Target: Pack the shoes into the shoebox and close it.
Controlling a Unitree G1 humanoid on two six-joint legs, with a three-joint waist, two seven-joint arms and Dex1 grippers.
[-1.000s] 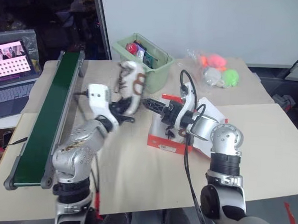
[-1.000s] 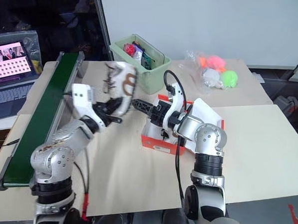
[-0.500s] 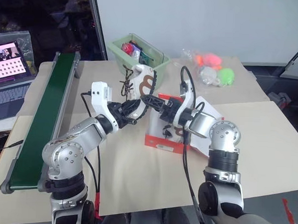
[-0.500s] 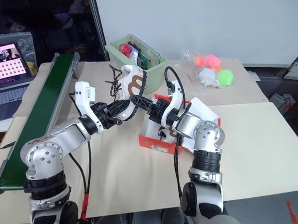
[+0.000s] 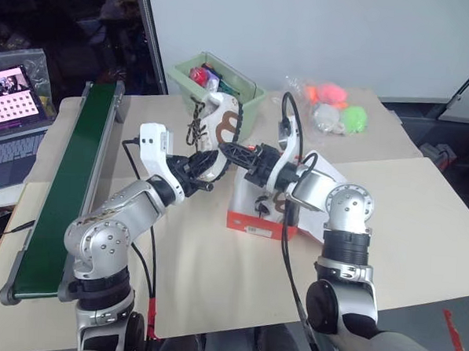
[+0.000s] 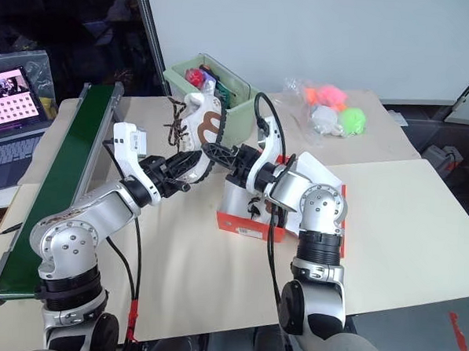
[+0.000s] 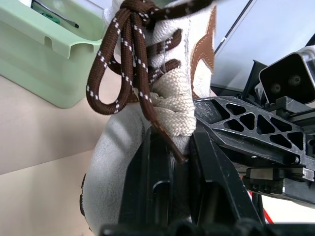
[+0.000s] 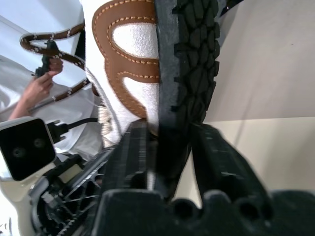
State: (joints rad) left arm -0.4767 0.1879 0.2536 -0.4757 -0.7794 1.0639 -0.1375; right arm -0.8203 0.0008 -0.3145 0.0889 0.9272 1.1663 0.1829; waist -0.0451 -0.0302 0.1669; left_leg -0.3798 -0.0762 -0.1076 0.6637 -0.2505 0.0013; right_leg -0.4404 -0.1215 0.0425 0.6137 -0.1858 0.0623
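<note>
1. Head views: one shoe [image 5: 215, 131] is held in the air between both arms, above the worktop [image 5: 213, 277], just in front of the pale green bin [image 5: 216, 84] and beside the shoebox [image 5: 268, 213]. The left end effector [image 5: 206, 170] is clamped on its laced upper; the right end effector [image 5: 228, 151] meets it from the other side. The shoebox – orange-red, lid flap open – sits near the middle of the worktop, well clear of the edges. A green conveyor [image 5: 65, 186] runs along the left side; a bag of bright toys [image 5: 332, 110] lies at the far right corner. The near part of the worktop is bare.
2. Left wrist view: its fingers [image 7: 150, 187] pinch the off-white upper just below the brown laces [image 7: 130, 64].
3. Right wrist view: its fingers [image 8: 130, 157] sit narrowly either side of the black sole edge [image 8: 189, 64] – closing on the shoe.
</note>
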